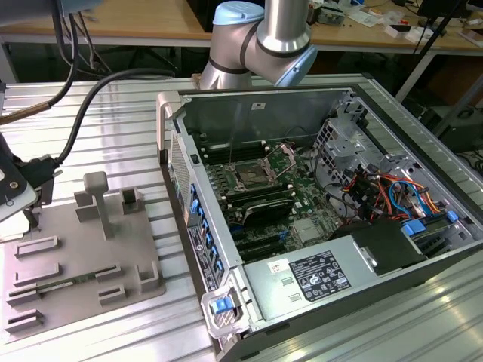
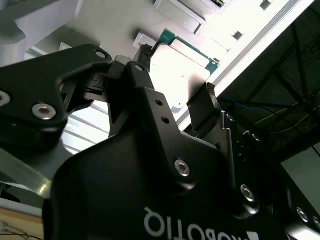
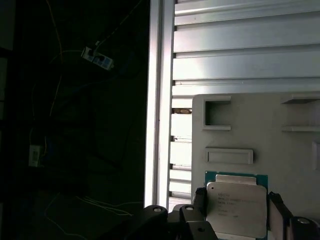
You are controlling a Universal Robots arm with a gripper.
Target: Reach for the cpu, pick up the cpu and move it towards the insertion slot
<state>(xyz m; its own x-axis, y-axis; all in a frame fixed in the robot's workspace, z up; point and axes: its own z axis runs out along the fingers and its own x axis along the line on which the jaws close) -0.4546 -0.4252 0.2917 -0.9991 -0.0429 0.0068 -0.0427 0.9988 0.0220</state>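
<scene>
Clamping the cpu (image 3: 235, 205) with the gripper (image 3: 236, 199), narrowed to just the chip's width and pressing black fingers (image 3: 276, 212) against two opposite edges in both wrist views. Holding the chip flat, silvery metal top facing up toward the wrist and away from the grey tray (image 3: 300, 165), green rim peeking out along one side. Showing no real long axis, being close to square. Lining its edges up squarely with the tray's rectangular recesses (image 3: 229, 155) and with the slats of the aluminium table (image 3: 240, 55). Sitting right over the tray, near the table's edge; lifted, not resting on the tray. Lying well apart from the insertion slot (image 1: 249, 179), seen in the exterior view inside the open computer case (image 1: 324, 102), toward the exterior view's right of the tray.
</scene>
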